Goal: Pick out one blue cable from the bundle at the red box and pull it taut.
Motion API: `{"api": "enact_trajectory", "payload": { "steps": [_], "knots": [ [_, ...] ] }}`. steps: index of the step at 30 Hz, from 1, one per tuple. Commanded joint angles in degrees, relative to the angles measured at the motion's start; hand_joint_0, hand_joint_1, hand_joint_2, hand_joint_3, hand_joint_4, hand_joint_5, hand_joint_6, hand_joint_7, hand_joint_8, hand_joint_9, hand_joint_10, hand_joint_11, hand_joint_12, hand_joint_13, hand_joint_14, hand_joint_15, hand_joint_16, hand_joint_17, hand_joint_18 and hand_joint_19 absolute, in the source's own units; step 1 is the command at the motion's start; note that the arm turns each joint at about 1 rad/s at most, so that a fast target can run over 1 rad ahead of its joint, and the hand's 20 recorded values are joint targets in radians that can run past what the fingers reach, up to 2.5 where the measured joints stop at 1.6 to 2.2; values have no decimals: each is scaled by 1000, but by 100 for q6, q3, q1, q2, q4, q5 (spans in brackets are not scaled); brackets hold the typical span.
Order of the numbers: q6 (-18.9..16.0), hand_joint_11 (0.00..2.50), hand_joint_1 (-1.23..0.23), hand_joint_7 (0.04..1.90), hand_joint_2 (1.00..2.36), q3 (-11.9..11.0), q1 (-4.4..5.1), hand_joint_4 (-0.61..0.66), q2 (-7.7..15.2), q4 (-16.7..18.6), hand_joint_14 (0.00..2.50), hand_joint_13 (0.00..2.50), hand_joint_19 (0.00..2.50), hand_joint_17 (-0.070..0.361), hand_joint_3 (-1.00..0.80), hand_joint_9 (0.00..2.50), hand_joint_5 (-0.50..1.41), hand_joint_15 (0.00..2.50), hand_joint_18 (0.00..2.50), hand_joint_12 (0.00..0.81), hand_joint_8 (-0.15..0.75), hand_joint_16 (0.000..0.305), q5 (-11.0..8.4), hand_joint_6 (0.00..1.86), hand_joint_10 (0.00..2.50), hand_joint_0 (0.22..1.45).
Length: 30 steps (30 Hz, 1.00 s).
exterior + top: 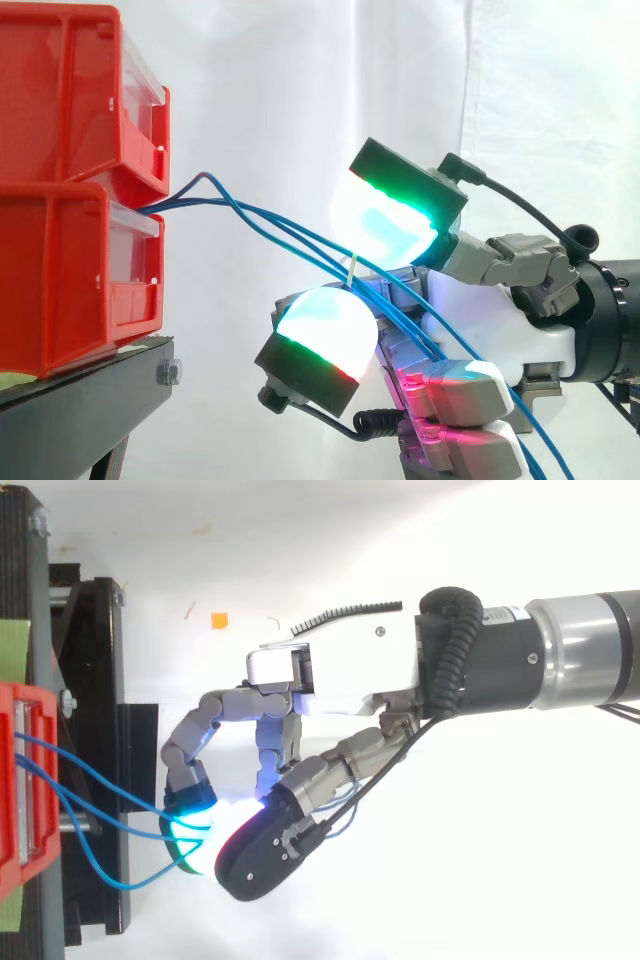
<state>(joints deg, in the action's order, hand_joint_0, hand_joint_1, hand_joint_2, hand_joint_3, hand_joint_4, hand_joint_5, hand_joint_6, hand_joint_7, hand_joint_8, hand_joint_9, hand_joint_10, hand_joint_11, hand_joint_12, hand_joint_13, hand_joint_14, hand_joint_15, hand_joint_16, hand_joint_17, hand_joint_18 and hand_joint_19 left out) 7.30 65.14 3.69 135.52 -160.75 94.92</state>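
Hand (487,325) curled, pinching blue cables (300,240) near bins (60,280)

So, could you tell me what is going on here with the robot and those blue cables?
The robot's hand is working on the blue cables that come out of the stacked red bins on the black stand. Its fingers are curled round the bundle, which runs between two glowing pads and down past the palm. Several cables pass through together, so none looks singled out yet, and they sag, so nothing is taut.
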Motion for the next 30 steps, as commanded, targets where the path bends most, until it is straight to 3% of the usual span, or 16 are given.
{"api": "enact_trajectory", "payload": {
  "steps": [1, 9, 17, 21, 23, 30],
  "knots": [
    [0, 722, -565, 967, 1000, 7, 0, 104, -8, 0, 19, 1442, 575, 149, -500, 1480, -103, 615, 1348, 434, 375, 66, 0, 822, 22, 460],
    [0, 744, -672, 979, 1000, 7, 0, 79, 1, -9, 23, 1408, 621, 132, -500, 1461, -110, 636, 1272, 400, 347, 59, 0, 821, 23, 556],
    [0, 776, -738, 1040, 1016, 7, 0, 47, -8, 0, 22, 1398, 623, 127, -301, 1442, -114, 646, 1254, 396, 346, 56, 0, 849, 26, 608],
    [0, 766, -777, 973, 1008, 7, 0, 68, 1, 0, 24, 1378, 623, 128, -401, 1406, -127, 644, 1239, 396, 340, 57, 0, 867, 23, 581],
    [0, 759, -724, 952, 1000, 7, 0, 74, 1, 0, 23, 1376, 622, 131, -500, 1404, -125, 642, 1251, 397, 345, 58, 0, 865, 25, 543],
    [-9, 735, -490, 922, 1000, 7, 0, 102, 1, 0, 20, 1395, 622, 136, -500, 1419, -122, 633, 1272, 415, 350, 60, 0, 849, 24, 511]
  ]
}}
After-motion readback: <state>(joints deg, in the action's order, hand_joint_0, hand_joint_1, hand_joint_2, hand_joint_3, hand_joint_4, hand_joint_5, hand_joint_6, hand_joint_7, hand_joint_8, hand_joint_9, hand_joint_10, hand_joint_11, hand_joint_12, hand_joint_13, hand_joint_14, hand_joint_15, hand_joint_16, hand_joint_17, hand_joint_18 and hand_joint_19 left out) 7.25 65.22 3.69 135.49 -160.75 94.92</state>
